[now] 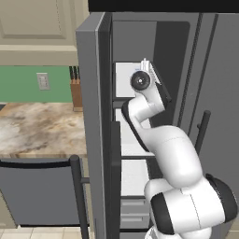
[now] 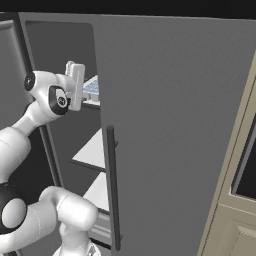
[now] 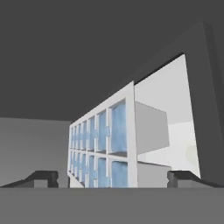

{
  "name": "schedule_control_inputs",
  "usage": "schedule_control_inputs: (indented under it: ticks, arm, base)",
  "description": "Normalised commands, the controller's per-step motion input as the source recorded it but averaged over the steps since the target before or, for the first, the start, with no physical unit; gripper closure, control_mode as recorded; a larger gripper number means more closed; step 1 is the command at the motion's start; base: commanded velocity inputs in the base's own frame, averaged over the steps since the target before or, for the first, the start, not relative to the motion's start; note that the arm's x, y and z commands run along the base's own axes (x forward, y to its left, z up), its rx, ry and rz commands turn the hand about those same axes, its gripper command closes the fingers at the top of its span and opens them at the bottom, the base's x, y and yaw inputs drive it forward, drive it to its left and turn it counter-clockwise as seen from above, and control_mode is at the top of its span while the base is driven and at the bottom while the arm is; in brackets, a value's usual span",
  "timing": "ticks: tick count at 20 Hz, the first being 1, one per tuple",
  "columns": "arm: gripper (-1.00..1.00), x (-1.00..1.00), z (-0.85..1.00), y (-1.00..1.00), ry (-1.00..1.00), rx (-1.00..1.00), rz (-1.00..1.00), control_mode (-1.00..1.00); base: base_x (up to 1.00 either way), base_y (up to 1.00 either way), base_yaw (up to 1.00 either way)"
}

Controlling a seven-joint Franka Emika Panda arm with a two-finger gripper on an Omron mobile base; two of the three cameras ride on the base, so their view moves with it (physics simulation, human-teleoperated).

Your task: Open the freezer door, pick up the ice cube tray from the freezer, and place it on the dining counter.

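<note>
The freezer door [image 1: 92,116] stands swung open to the left, its dark bar handle [image 1: 77,196] low beside it. Inside the freezer [image 1: 133,177], the ice cube tray [image 3: 103,140], pale blue-white with a grid of square cells, lies on an upper white shelf [image 3: 175,109]. A corner of the ice cube tray [image 2: 92,89] peeks past the hand in the right base view. My gripper [image 3: 113,179] is open, with one fingertip on each side of the tray's near end and gaps to both. The gripper [image 1: 145,64] reaches in at upper-shelf height. The dining counter is out of view.
The wider plain grey door [image 2: 170,125] with its dark handle [image 2: 111,185] stands shut right of the freezer. A small marble counter [image 1: 37,126] with a knife block [image 1: 75,93] lies left of the open door. Lower white shelves and grey drawers [image 1: 133,210] sit below my arm.
</note>
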Motion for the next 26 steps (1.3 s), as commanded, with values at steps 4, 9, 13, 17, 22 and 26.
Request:
schedule_control_inputs:
  ticks: [4, 9, 13, 17, 22, 26]
  arm:
    - [-1.00, 0.13, 0.00, 0.00, 0.00, 0.00, 0.00, -1.00]
    - [-1.00, 0.14, 0.00, 0.00, 0.00, 0.00, 0.00, -1.00]
    - [-1.00, 0.08, 0.00, 0.00, 0.00, 0.00, 0.00, -1.00]
    - [-1.00, 0.00, 0.00, 0.00, 0.00, 0.00, 0.00, -1.00]
    - [-1.00, 0.00, 0.00, 0.00, 0.00, 0.00, 0.00, -1.00]
    - [-1.00, 0.00, 0.00, 0.00, 0.00, 0.00, 0.00, -1.00]
  base:
    - [0.00, 0.00, 0.00]
    - [0.00, 0.00, 0.00]
    - [0.00, 0.00, 0.00]
    - [0.00, 0.00, 0.00]
    - [0.00, 0.00, 0.00]
    - [0.00, 0.00, 0.00]
